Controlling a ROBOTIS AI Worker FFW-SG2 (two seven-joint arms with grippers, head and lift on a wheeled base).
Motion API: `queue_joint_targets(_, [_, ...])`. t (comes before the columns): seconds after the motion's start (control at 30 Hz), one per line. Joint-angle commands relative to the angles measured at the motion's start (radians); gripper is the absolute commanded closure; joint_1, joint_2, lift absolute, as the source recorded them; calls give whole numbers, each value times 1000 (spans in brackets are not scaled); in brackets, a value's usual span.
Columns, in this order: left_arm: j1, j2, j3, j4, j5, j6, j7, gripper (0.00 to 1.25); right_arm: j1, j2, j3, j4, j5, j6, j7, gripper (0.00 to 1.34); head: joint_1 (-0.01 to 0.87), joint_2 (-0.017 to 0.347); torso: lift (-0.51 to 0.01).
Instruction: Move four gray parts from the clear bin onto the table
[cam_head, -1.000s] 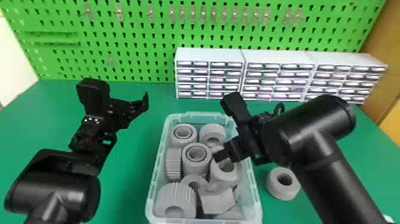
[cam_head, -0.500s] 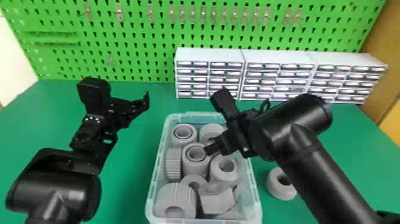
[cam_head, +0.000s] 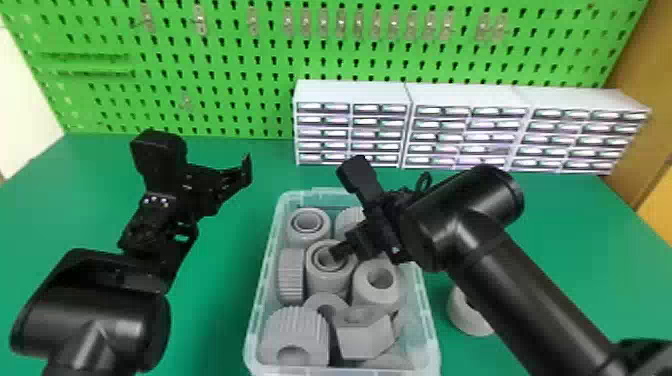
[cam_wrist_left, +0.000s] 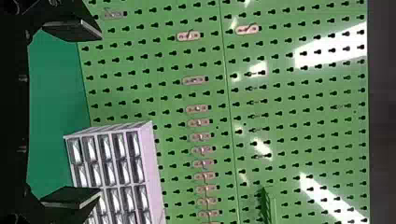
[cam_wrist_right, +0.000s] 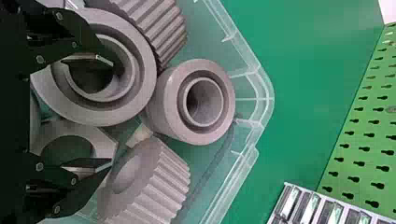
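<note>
One bin (cam_head: 320, 192), at least eight gray parts (cam_head: 295, 340) inside, lower ones overlapped. One ring (cam_head: 465, 321) on table (cam_head: 215, 305), partly behind right arm (cam_head: 525, 290). Left gripper (cam_head: 240, 179) wide, right gripper (cam_head: 345, 250) half open.

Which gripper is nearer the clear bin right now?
Right. The right gripper is over the clear bin, close to the gray parts inside; the left gripper is off beyond its left side.
</note>
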Motion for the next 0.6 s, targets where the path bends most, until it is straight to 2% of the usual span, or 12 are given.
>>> queue_joint_targets(0.0, [0, 0, 0, 0, 1, 0, 0, 113, -8, 4, 4, 38, 2, -46, 0, 516, 678, 34, -50])
queue_joint_targets(0.57, [-2, 2, -2, 2, 4, 0, 0, 113, -25, 12, 35, 162, -9, -198, 15, 515, 678, 34, -50])
